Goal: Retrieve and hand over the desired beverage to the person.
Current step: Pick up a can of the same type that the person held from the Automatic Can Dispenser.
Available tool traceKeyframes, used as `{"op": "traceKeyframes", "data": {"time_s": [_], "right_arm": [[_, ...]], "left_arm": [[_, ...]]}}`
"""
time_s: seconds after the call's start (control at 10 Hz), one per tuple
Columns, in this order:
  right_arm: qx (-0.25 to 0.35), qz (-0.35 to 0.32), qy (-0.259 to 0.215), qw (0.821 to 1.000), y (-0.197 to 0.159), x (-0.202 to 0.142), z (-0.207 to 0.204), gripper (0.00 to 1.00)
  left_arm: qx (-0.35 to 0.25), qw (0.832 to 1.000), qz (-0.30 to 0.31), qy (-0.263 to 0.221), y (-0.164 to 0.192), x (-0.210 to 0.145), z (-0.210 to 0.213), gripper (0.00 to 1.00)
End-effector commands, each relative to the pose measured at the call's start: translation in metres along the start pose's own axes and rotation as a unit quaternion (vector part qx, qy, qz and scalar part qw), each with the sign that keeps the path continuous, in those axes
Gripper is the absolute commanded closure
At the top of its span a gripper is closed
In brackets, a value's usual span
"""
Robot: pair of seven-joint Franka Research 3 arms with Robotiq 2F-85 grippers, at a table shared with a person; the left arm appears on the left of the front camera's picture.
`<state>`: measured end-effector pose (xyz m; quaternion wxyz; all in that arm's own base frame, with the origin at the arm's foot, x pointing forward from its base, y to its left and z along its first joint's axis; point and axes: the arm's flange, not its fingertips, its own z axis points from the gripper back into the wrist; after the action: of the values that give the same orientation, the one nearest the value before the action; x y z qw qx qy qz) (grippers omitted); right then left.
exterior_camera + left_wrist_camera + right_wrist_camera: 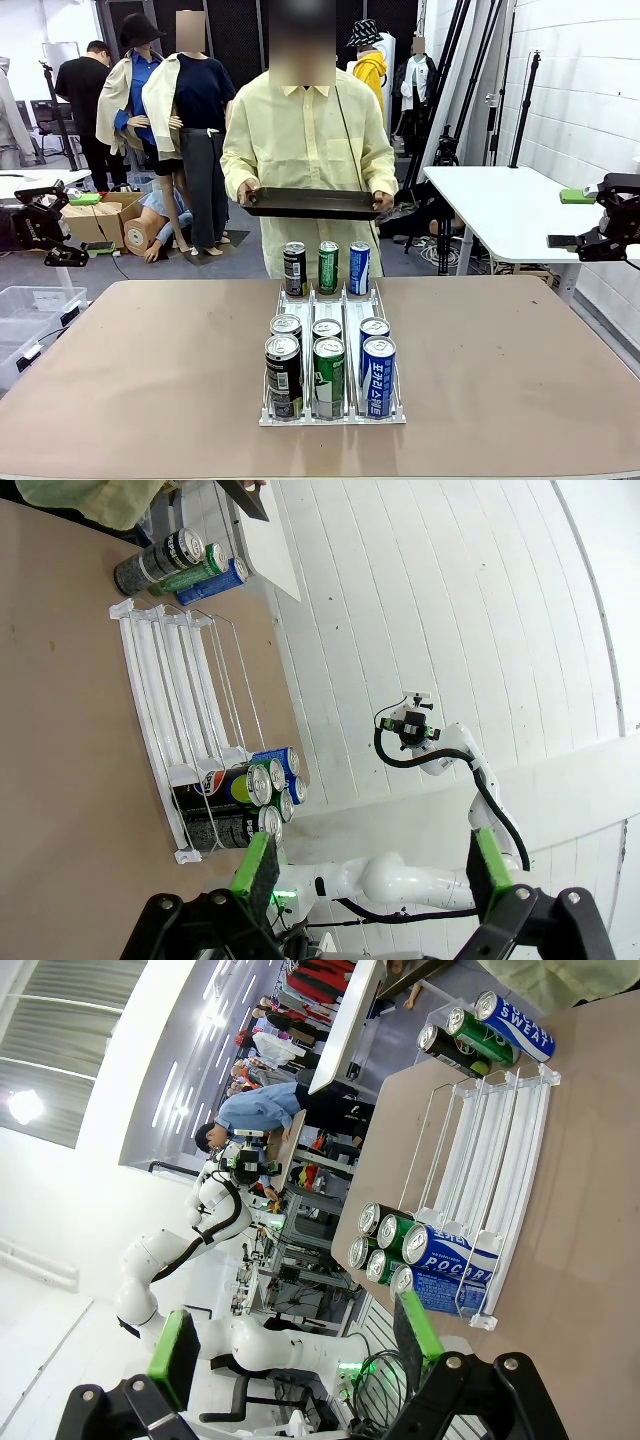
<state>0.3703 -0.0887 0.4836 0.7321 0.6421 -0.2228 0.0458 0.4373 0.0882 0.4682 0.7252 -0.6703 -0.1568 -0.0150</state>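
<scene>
While no choice of drink can be read from the scene, the person [305, 140] stands at the far edge of the table [130, 370], holding a dark tray [312, 203] level in both hands at waist height, seemingly ready to receive a can. A white wire rack [330, 303] sits midway between the table's left and right edges, its three lanes running from the near edge toward the far one. The lanes sort the drinks by colour, so each sort can be picked on its own. A black can [294, 269], a green can [328, 267] and a blue can [359, 268] stand at the rack's far end, closest to the person. Six more cans [328, 370], in the same three colours, crowd the near end.

Both arms hang out beyond the table's left and right edges, probably to keep the table free for the first reach. The left end effector [370, 870] is released, fingers spread wide and holding nothing. So is the right end effector [300, 1345]. From either wrist, the near-end cans are the closer ones, yet all lie well apart from the fingers.
</scene>
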Motion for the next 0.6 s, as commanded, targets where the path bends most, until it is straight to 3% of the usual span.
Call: {"op": "traceKeyframes", "data": {"time_s": [0.0, 0.5], "right_arm": [[0.005, -0.004, 0.002, 1.000, 0.0005, 0.0000, 0.0001, 0.00], [0.005, -0.004, 0.002, 1.000, 0.0005, 0.0000, 0.0001, 0.00]], "left_arm": [[-0.001, 1.000, 0.003, -0.002, -0.0015, 0.0000, 0.0011, 0.00], [-0.001, 1.000, 0.003, -0.002, -0.0015, 0.0000, 0.0011, 0.00]]}}
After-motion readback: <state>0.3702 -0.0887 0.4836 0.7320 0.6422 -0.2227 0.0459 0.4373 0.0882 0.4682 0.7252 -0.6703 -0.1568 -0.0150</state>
